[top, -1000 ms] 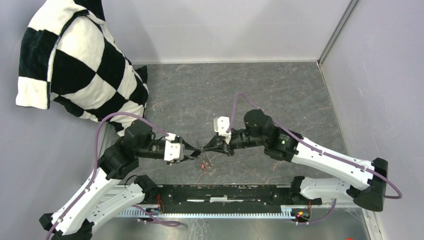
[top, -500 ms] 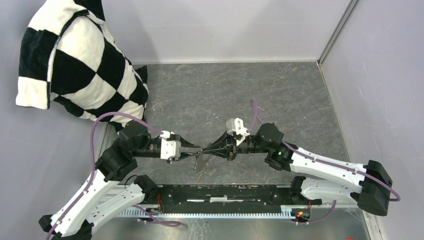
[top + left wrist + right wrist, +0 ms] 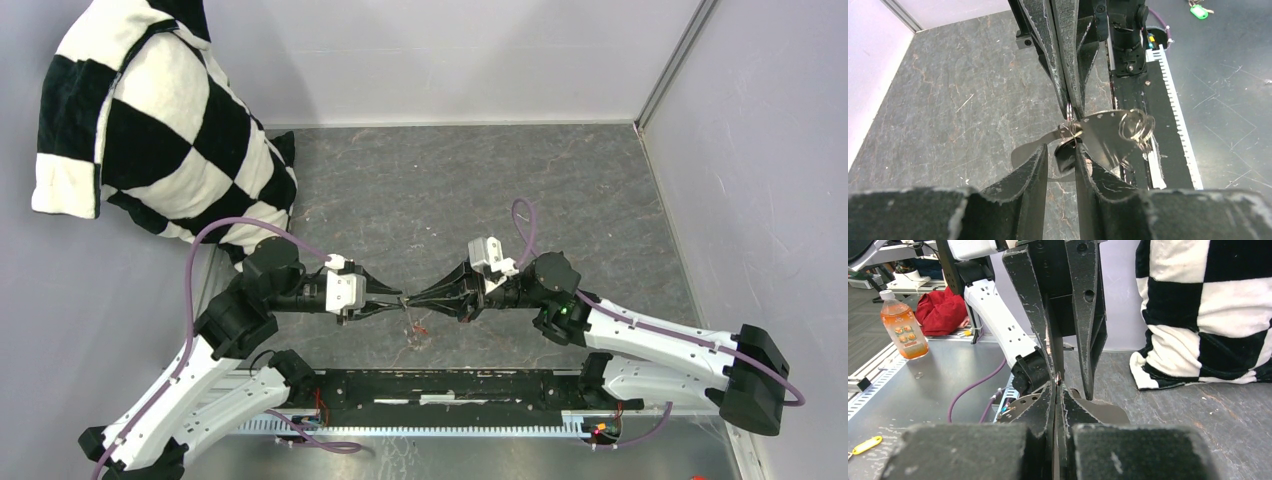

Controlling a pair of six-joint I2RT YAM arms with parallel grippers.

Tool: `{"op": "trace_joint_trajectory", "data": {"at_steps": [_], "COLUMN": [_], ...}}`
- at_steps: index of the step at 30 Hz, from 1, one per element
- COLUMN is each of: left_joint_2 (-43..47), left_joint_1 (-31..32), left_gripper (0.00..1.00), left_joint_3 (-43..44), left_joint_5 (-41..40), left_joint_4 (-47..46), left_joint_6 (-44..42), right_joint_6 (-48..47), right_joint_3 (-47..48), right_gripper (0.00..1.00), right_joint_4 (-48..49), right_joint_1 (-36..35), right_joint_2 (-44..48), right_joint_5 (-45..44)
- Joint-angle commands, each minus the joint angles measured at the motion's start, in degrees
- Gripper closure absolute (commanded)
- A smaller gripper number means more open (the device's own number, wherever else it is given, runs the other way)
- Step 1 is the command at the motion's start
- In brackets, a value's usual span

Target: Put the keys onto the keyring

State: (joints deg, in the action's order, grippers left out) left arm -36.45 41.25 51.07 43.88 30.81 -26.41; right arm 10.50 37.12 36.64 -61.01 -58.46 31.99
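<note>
Keys (image 3: 1100, 132) hang in the air where the two gripper tips meet, a red tag (image 3: 418, 326) dangling just beneath, above the bench (image 3: 450, 180). The thin keyring (image 3: 1068, 127) wire is pinched in the right gripper (image 3: 1069, 111), its fingers pressed together. The left gripper (image 3: 1060, 155) clamps nothing, its fingers narrowly apart.

Both arms, left (image 3: 190, 385) and right (image 3: 660, 335), wear white shells over black joints. A purple cable (image 3: 215, 235) loops above each. White boxes (image 3: 345, 290) cap the wrists. The fingers (image 3: 1028, 170) are black, tapered and scuffed. A green light (image 3: 563, 310) glows at 4 o'clock.
</note>
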Motion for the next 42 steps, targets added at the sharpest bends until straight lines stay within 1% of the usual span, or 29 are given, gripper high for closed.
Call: {"op": "trace_joint_trajectory", "data": {"at_steps": [1, 4, 10, 18, 22, 24, 28, 29, 32, 33, 34, 35, 37, 38, 39, 42], "left_joint_2": [-0.2, -0.1, 0.2, 0.3, 0.3, 0.4, 0.3, 0.2, 0.1, 0.1, 0.1, 0.1, -0.1, -0.2, -0.4, -0.9], "left_joint_1": [0.1, 0.1, 0.1, 0.1, 0.1, 0.1, 0.1, 0.1, 0.1, 0.1, 0.1, 0.1, 0.1, 0.1, 0.1, 0.1], "left_gripper": [0.66, 0.65, 0.64, 0.64, 0.65, 0.71, 0.96, 0.98, 0.98, 0.98, 0.98, 0.98, 0.98, 0.98, 0.98, 0.98], "left_joint_3": [1.7, 1.8, 1.8, 1.8, 1.8, 1.6, 0.0, -0.2, -0.4, -0.4, -0.2, -0.1, 0.3, 0.5, 0.7, 1.0], "left_joint_5": [3.2, 4.3, 3.9, 4.3, 6.0, 6.6, 4.6, 3.3, 0.6, 0.2, -0.2, -0.6, -1.6, -2.1, -2.5, -3.2], "left_joint_4": [-3.3, -2.6, -1.3, -1.3, -1.3, -1.5, -2.8, -2.9, -2.9, -2.8, -2.5, -2.1, -1.1, -0.7, -0.3, 0.6], "left_joint_6": [4.8, 4.9, 2.9, 2.4, 3.0, 3.1, 3.6, 3.5, 3.7, 3.6, 3.4, 2.9, 2.2, 2.0, 1.7, 1.4], "right_joint_6": [0.1, -0.3, -1.4, -2.0, -2.7, -2.7, -2.3, -2.2, -1.8, -1.8, -2.0, -2.9, -5.7, -8.2, -9.9, -16.0], "right_joint_3": [0.1, 0.1, 0.5, 1.0, 1.0, 1.0, 0.9, 0.9, 1.0, 1.4, 2.1, 3.4, 6.7, 9.0, 10.9, 18.8], "right_gripper": [1.0, 1.0, 1.0, 1.0, 1.0, 1.0, 1.0, 1.0, 1.0, 0.95, 0.88, 0.8, 0.61, 0.56, 0.54, 0.53], "right_joint_4": [4.5, 4.4, 3.0, 2.1, 1.4, 1.7, 3.0, 3.0, 2.6, 1.4, -0.4, -4.3, -12.7, -17.1, -22.0, -35.1], "right_joint_1": [-0.7, -1.1, -1.8, -2.3, -2.4, -2.5, -2.8, -2.9, -3.0, -3.0, -3.0, -3.0, -3.0, -3.0, -3.0, -2.8], "right_joint_2": [0.3, 0.1, -0.5, -1.2, -0.9, -0.8, -1.2, -1.1, -1.0, -1.0, -1.0, -0.8, -0.3, -0.3, -0.4, -2.3], "right_joint_5": [-0.1, -0.3, -0.5, -1.0, -2.4, -3.1, -3.2, -3.2, -3.1, -3.2, -3.4, -3.9, -4.8, -4.8, -4.6, -2.9]}}
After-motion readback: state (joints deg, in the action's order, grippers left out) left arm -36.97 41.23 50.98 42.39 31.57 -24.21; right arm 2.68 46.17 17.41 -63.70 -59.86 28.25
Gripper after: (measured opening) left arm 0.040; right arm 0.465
